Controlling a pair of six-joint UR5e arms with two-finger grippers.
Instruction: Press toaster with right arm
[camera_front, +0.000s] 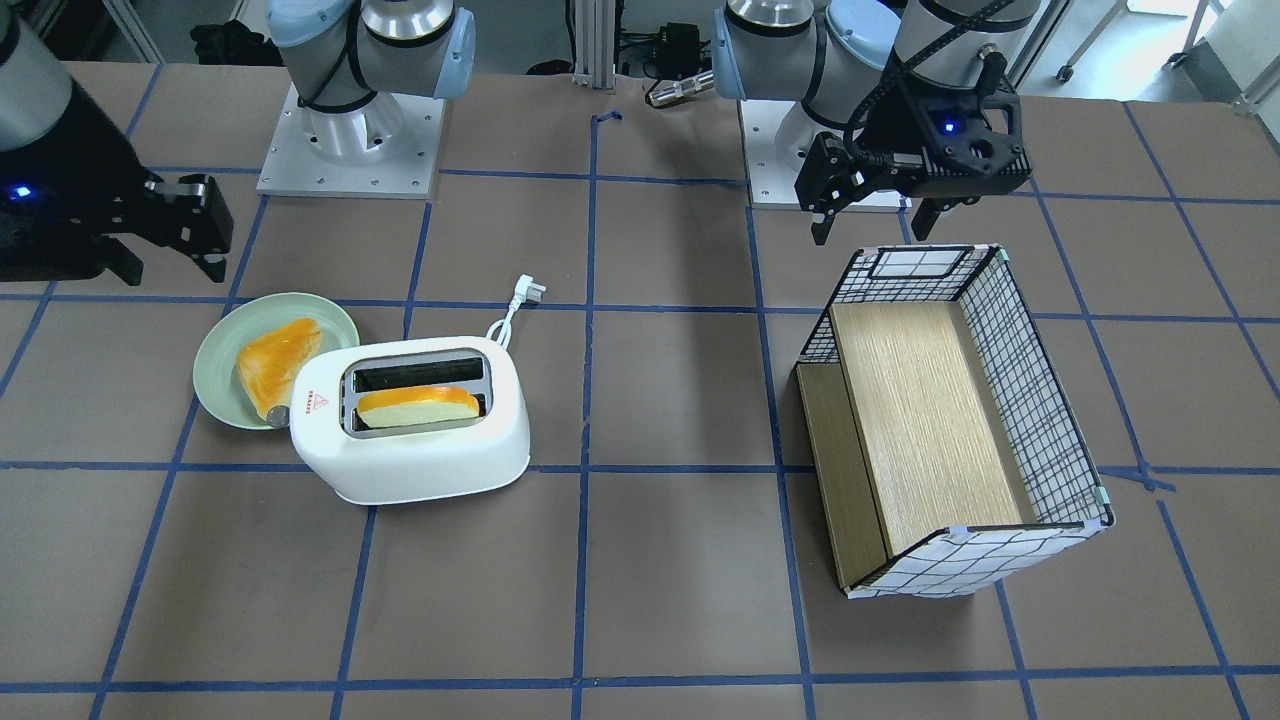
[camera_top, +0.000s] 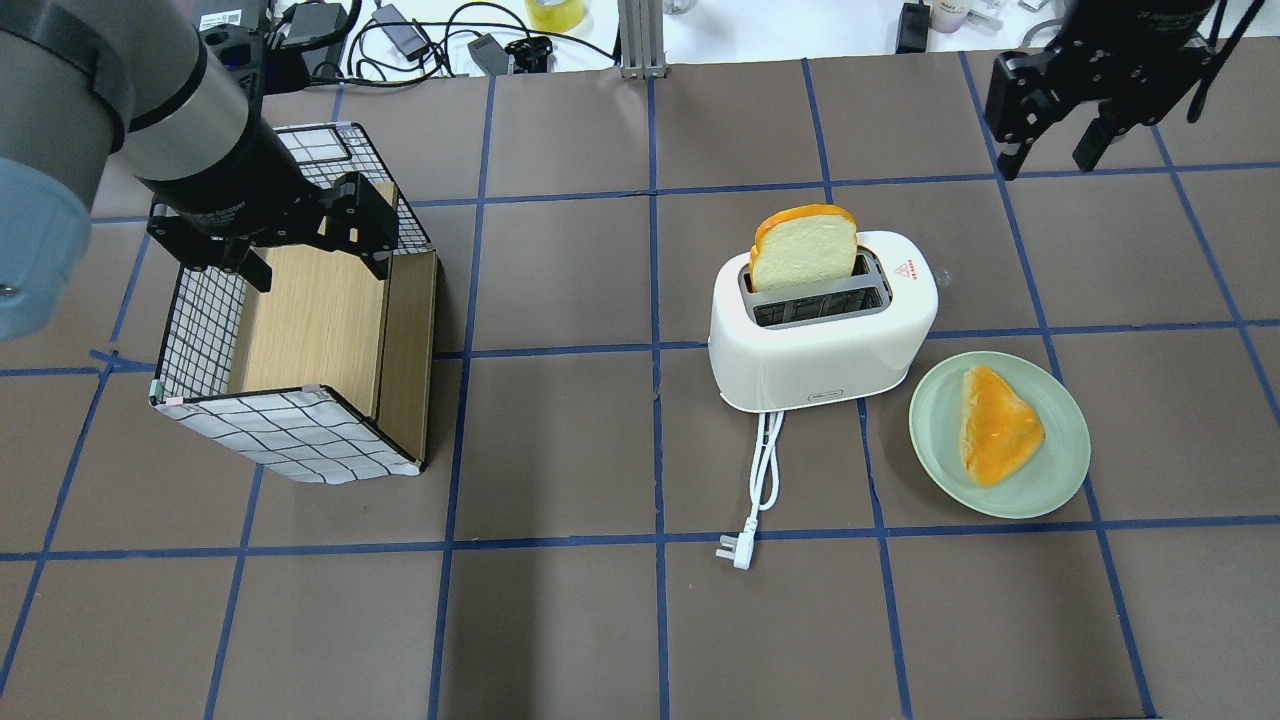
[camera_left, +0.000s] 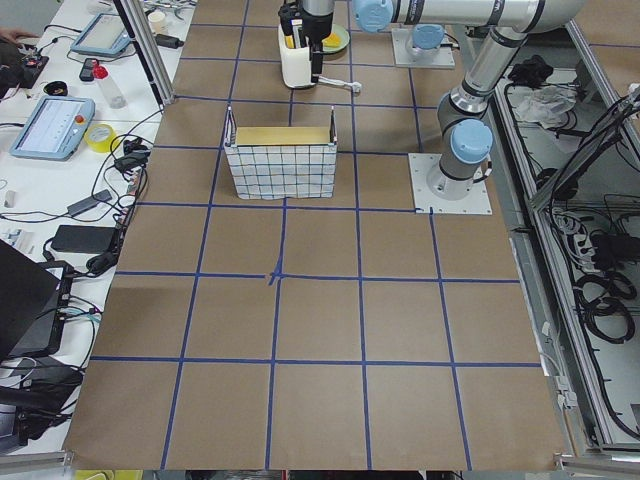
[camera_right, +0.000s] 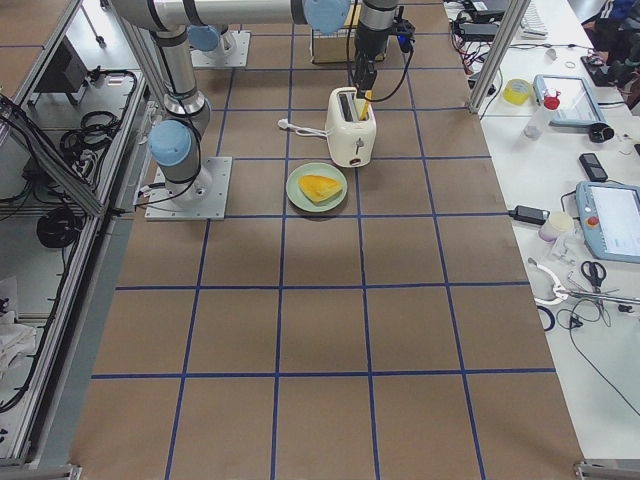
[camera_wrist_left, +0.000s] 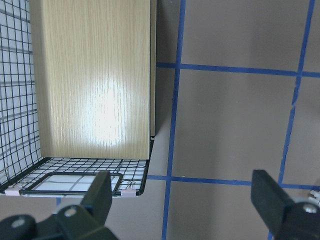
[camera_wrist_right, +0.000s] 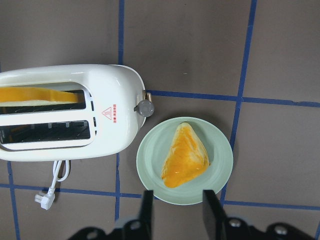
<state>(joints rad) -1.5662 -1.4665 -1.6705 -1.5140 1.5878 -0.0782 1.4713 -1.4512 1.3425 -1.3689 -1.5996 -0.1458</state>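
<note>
– Green plate (camera_wrist_right: 220, 150) sits just beside the lever knob (camera_wrist_right: 145, 107), with the right pincer (camera_wrist_right: 177, 210) hanging above, partly open, holding nothing.
– So a descent slightly off lands on the plate or its bread (camera_wrist_right: 185, 160)?
– Likely. Beyond, the toaster (camera_wrist_right: 65, 115) stands on the worktop (camera_wrist_right: 300, 50), a slice (camera_wrist_right: 40, 95) in one slot; an off-centre push could skid it.
– Left pincer (camera_wrist_left: 182, 195)?
– Wide open, empty, over the basket (camera_wrist_left: 20, 125).
</note>
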